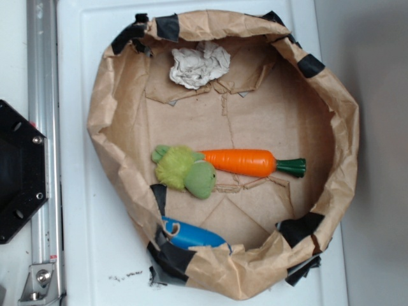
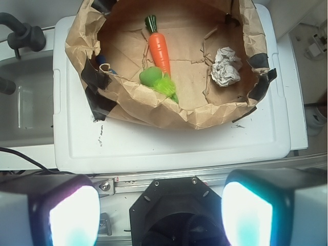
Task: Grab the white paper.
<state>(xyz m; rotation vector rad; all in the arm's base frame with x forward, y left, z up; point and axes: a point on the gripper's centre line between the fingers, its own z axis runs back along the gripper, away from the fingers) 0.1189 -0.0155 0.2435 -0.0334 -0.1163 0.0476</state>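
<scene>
Above base, pincer (image 2: pixel 161 215) wide open, empty; white paper (image 2: pixel 225 65) well apart.

Tool (image 2: pixel 159 212) high, fingers (image 2: pixel 66 215) spread wide, empty.

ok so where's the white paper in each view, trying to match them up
Exterior: the white paper lies at the top of the picture, inside the brown paper nest, near its upper wall.
Wrist: the white paper lies at upper right, inside the nest near its right wall.
Shared landmark: the orange carrot in the middle of the nest, with the green plush toy at its tip.
</scene>
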